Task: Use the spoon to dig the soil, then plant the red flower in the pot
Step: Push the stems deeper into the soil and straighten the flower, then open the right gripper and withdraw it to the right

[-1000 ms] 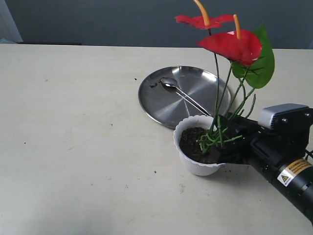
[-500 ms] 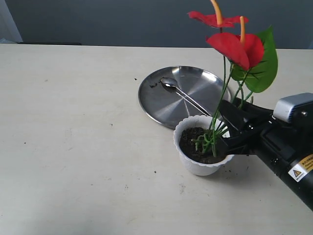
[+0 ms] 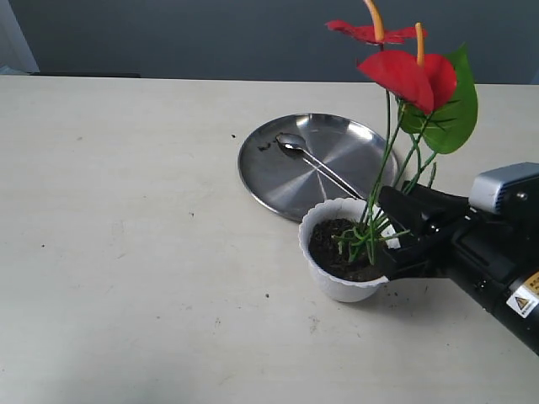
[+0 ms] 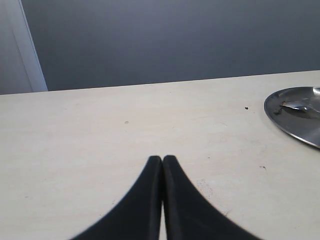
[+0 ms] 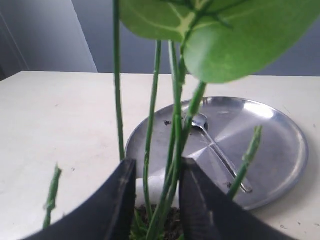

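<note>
The right pincer [image 3: 390, 231] sits at the rim of the pot [image 3: 337, 286], on its right side in the exterior view, its two black fingers [image 5: 121, 200] parted a little with the green stems of the red flower [image 3: 410, 76] running up through the gap; whether the fingers actually press the stems cannot be told from the wrist view. The stems go down into the soil [image 3: 333, 244], the dark crumbly patch that fills the pot's mouth just in front of the fingertips. Above the pincer the flower stands roughly upright, its red blooms, orange spikes and big green leaf [image 3: 450, 105] well over the arm. Beyond the pot, past the pincer's tips, lies a round steel plate [image 3: 274, 164] on the table [image 3: 126, 236], its near edge just beside the pot's rim. The spoon [image 3: 316, 162] lies on the plate, bowl away from the pincer, handle pointing back toward the pot. The left pincer [image 4: 162, 159] is far from all this, over bare table, its fingers pressed together with nothing between them.
</note>
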`<action>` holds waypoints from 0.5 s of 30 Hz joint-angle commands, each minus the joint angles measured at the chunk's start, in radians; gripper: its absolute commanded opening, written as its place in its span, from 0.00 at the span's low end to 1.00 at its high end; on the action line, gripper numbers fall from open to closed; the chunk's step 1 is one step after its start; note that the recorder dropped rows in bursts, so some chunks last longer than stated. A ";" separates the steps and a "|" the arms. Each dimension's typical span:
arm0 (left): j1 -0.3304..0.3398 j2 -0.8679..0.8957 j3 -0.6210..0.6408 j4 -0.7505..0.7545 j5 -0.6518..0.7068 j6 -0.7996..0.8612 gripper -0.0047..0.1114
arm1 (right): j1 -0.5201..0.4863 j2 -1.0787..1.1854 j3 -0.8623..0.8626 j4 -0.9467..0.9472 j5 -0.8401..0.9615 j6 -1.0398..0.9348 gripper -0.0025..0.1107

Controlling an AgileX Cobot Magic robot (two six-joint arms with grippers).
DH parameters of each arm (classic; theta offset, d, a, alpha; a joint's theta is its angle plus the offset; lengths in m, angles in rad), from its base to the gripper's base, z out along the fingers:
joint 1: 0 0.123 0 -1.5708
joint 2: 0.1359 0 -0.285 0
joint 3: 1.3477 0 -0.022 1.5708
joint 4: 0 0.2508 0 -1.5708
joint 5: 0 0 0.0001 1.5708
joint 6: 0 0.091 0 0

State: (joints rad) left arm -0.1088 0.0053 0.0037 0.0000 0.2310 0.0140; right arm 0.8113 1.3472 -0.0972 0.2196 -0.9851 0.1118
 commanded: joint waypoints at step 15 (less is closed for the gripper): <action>-0.005 -0.005 -0.004 0.000 -0.007 -0.004 0.04 | 0.005 -0.143 0.001 -0.001 0.164 -0.055 0.29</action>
State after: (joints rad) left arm -0.1088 0.0053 0.0037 0.0000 0.2310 0.0140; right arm 0.8113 1.2486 -0.0951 0.2196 -0.8740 0.0852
